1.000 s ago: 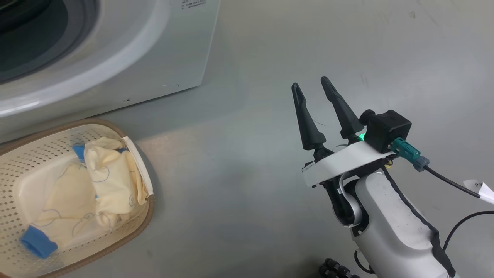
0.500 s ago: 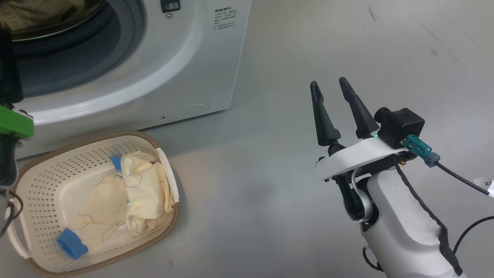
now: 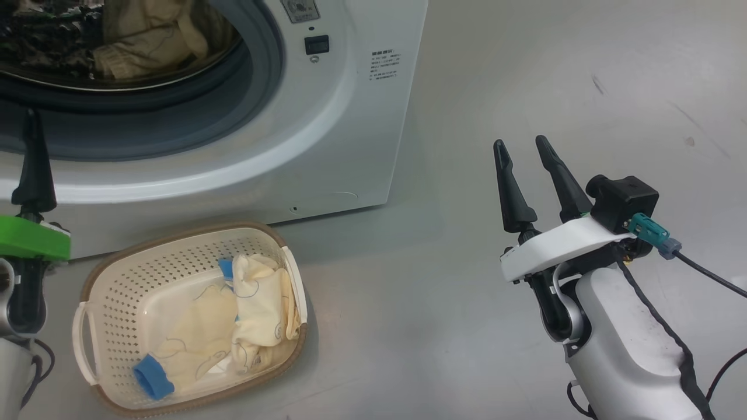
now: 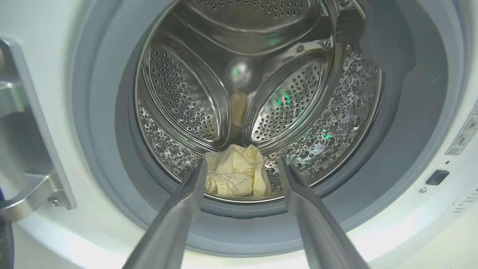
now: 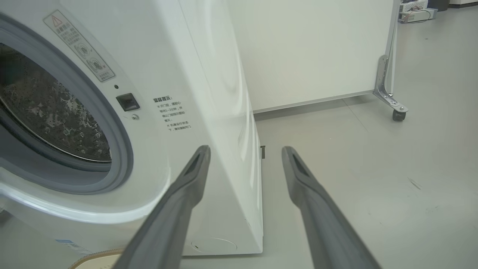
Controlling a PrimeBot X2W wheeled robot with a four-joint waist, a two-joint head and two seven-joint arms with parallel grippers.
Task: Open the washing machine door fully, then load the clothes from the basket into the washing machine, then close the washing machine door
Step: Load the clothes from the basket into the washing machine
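Your left gripper (image 4: pixel 242 161) has its two long dark fingers spread apart with nothing between them. It points straight into the open mouth of the big white front-loading washing machine (image 3: pixel 327 134). Past the grey rubber gasket (image 4: pixel 104 112), a crumpled pale yellow garment (image 4: pixel 235 173) lies at the near bottom of the perforated steel drum (image 4: pixel 179 97). At the left of that opening you can see a metal hinge bracket (image 4: pixel 26 198) fixed to the white front.

Your right gripper (image 3: pixel 520 141) is also spread wide and empty. It hangs above the bare grey floor (image 3: pixel 408 326) to the right of the machine, well apart from the basket.

The small cream perforated plastic basket (image 3: pixel 117 291), with its brown woven-look rim, sits on the floor just in front of the machine's lower panel. It is between your two arms and nearer the left one. Inside it lie the pale yellow clothes (image 3: pixel 257 291) with faint blue outlines, bunched toward the basket's right side. One bright blue cuff (image 3: pixel 153 377) rests at its near left corner.
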